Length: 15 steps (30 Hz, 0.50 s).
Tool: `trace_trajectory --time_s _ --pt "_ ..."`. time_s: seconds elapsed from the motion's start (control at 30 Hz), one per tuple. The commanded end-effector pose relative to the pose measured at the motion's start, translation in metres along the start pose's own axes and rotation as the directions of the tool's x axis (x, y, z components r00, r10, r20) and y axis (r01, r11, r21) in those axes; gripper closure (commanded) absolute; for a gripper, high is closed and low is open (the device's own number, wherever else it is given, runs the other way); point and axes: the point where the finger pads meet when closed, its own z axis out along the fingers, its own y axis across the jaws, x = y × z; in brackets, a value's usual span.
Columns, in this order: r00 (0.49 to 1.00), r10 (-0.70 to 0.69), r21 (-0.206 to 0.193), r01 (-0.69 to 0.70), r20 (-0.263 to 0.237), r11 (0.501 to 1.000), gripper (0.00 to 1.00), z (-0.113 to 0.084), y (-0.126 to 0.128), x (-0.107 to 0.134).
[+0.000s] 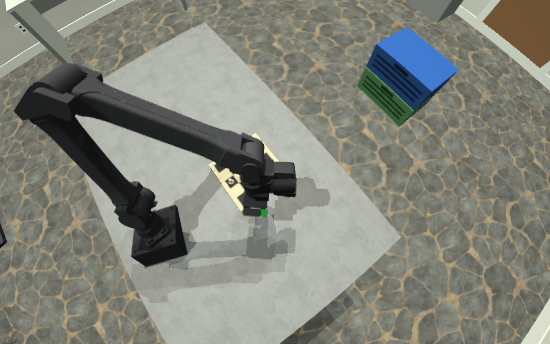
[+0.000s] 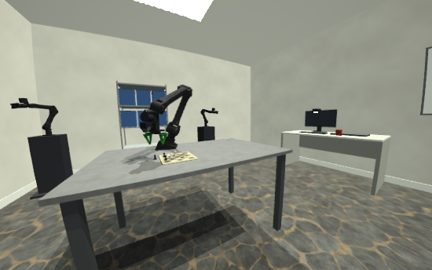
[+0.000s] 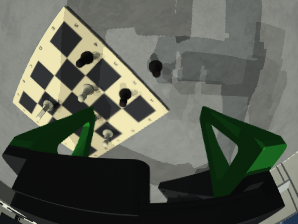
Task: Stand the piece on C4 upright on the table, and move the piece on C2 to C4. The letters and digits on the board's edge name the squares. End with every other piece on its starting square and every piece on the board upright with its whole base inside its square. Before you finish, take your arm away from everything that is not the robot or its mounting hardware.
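Note:
The small chessboard (image 3: 63, 30) (image 1: 220, 176) (image 2: 184, 158) lies on the grey table (image 1: 310, 240) (image 2: 220, 157). In the wrist view two black pieces (image 3: 84, 59) (image 3: 124, 96) stand on it, along with some pale pieces (image 3: 47, 106) (image 3: 107, 135). I cannot read the square labels. One black piece (image 3: 156, 67) (image 2: 155, 157) stands on the bare table just off the board's edge. My gripper (image 3: 147, 112) (image 2: 155, 138) (image 1: 263, 213) has green fingers. It is open and empty and hangs well above the board's near corner.
The arm's base (image 1: 159, 242) stands on the table beside the board. A blue and green crate (image 1: 407, 75) sits on the floor. Other arms on pedestals (image 2: 49, 157) and a desk with a monitor (image 2: 338, 137) stand far off.

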Motion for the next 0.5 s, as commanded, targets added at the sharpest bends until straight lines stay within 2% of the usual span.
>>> trace_trajectory --time_s 0.0,0.07,0.13,0.2,0.27,0.3,0.33,0.47 --pt "0.96 -0.278 0.002 0.278 0.017 0.961 0.0 -0.009 0.042 0.021" --pt "0.927 -0.375 0.003 0.375 0.013 0.927 0.0 -0.008 0.069 0.044" --pt "0.873 -0.487 0.002 0.487 0.01 0.873 0.0 -0.007 0.09 0.065" --pt "0.792 -0.61 0.003 0.61 0.013 0.792 0.0 -0.007 0.101 0.076" --pt "0.685 -0.728 0.01 0.728 0.026 0.686 0.0 -0.008 0.101 0.074" --pt "0.627 -0.779 0.005 0.779 0.014 0.627 0.67 -0.002 0.091 0.07" --pt "0.609 -0.793 0.008 0.793 0.012 0.609 0.67 -0.002 0.091 0.07" --pt "0.609 -0.793 0.008 0.793 0.012 0.609 0.67 -0.002 0.091 0.07"
